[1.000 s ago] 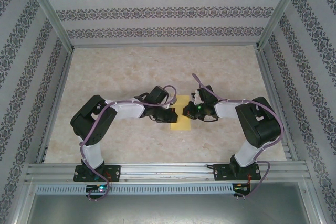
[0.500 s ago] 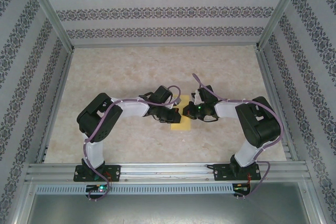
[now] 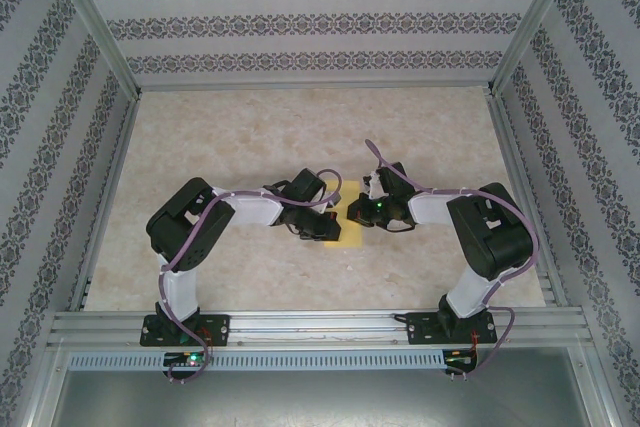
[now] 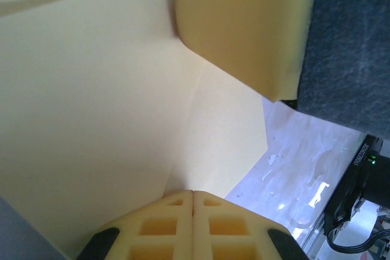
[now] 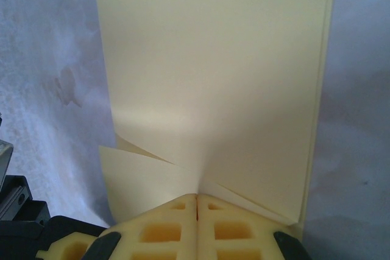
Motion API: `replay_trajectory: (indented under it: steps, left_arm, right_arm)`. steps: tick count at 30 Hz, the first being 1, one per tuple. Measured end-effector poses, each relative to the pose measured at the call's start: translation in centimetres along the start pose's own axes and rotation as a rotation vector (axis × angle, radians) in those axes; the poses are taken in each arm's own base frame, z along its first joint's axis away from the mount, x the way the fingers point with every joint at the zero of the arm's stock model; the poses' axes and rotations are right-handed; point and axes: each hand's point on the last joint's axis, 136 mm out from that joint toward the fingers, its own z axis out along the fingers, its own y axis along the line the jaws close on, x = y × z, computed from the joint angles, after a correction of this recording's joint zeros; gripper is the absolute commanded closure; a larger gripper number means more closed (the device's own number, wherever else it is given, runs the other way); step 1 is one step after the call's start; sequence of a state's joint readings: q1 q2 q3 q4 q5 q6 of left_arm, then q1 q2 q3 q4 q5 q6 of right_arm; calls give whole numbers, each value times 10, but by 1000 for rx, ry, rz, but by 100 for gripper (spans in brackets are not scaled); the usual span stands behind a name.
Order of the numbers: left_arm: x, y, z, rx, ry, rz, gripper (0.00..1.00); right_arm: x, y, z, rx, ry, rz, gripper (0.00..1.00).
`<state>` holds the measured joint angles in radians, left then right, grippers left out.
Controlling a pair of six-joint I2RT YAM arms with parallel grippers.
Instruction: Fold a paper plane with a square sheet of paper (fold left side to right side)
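Observation:
The square sheet of paper [image 3: 349,238] lies folded into a narrow yellow rectangle at the table's centre, mostly covered by both grippers. My left gripper [image 3: 334,226] is shut, its tips [image 4: 193,192] pressed down on the yellow paper [image 4: 91,101], which bends up in a curve around them. My right gripper [image 3: 356,213] is shut too, its tips [image 5: 196,196] resting on the paper [image 5: 213,77], where offset layers fan out as thin flaps. One right finger [image 4: 244,22] shows at the top of the left wrist view.
The marble-patterned tabletop [image 3: 250,127] stretches around the paper, fenced by aluminium rails [image 3: 100,197] and patterned walls. Both arm bases [image 3: 185,327] stand on the near rail. Purple cables loop over the arms.
My left gripper has barely moved across the paper, covering about as much of it. The right gripper has stayed in place.

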<state>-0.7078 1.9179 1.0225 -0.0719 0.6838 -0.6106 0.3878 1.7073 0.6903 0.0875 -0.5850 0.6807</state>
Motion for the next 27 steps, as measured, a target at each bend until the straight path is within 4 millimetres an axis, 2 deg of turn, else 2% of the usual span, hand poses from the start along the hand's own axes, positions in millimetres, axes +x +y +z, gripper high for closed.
replay_trajectory:
  steps: [14,27]
  left_arm:
    - [4,3,0,7,-16,11,98]
    - [21,9,-8,8,-18,-13,98]
  right_arm:
    - [-1,-1,0,-4,3,-1,100]
    - [-1,0,0,-4,8,-15,100]
